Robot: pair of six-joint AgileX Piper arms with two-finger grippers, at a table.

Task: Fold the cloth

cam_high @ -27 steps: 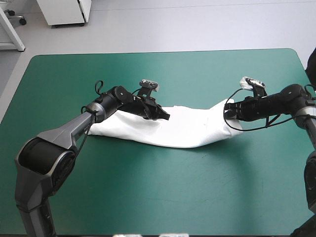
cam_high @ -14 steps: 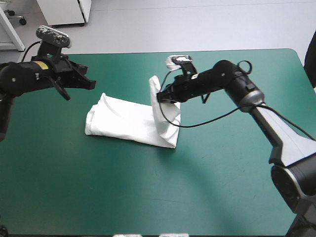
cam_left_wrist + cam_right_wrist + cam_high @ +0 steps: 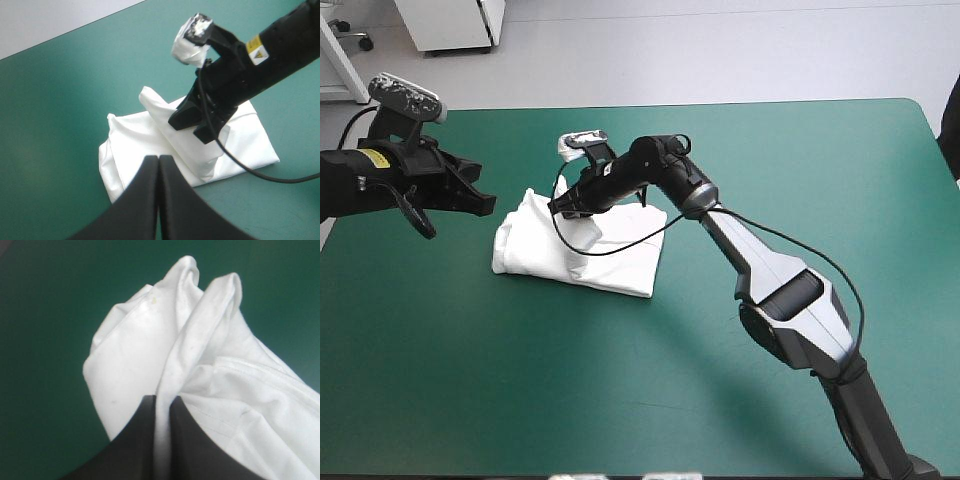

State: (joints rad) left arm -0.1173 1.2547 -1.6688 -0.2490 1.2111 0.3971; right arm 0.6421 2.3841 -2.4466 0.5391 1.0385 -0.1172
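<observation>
The white T-shirt (image 3: 610,262) lies as a folded bundle left of the table's middle. My right gripper (image 3: 563,208) reaches across it from the right, shut on the T-shirt, and holds one end of the cloth over the bundle's left half. In the right wrist view the white fabric (image 3: 200,365) runs up between the right gripper (image 3: 161,402) fingers. My left gripper (image 3: 485,203) hovers raised near the table's left edge, shut and holding nothing. The left wrist view has the left gripper (image 3: 159,162) pointing at the T-shirt (image 3: 150,145) and at the right gripper (image 3: 192,124).
Teal-green cover (image 3: 650,390) surrounds the bundle, with broad room toward the front and the right. The right arm (image 3: 770,275) crosses the table's middle from the front right.
My right gripper has carried the T-shirt's end farther left over the bundle. The left gripper, which let go earlier and lifted away, has shifted farther left.
</observation>
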